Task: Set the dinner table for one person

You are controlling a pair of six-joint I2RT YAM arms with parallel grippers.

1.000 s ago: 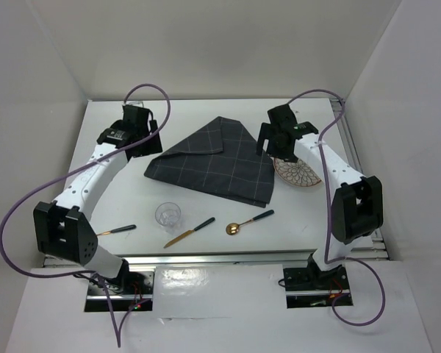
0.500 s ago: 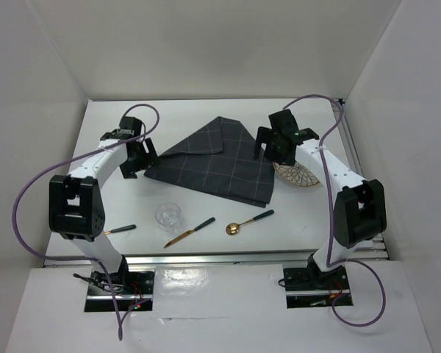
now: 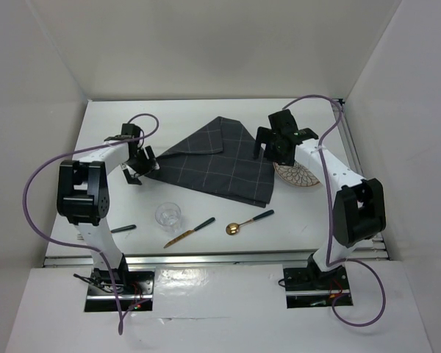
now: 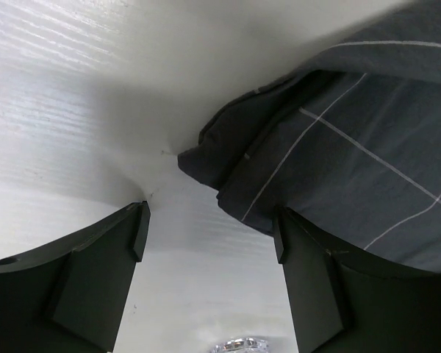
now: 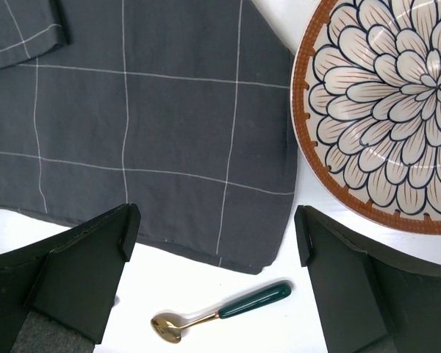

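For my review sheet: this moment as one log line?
left jaws open at placemat corner | right jaws open above placemat, plate | nothing held

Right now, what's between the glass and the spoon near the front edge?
A knife, gold blade and dark green handle, lying diagonally on the dinner table between the glass and the spoon, touching neither. The top external view shows it.

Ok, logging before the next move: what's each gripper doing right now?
Left gripper: open, holding nothing.
Right gripper: open, holding nothing.
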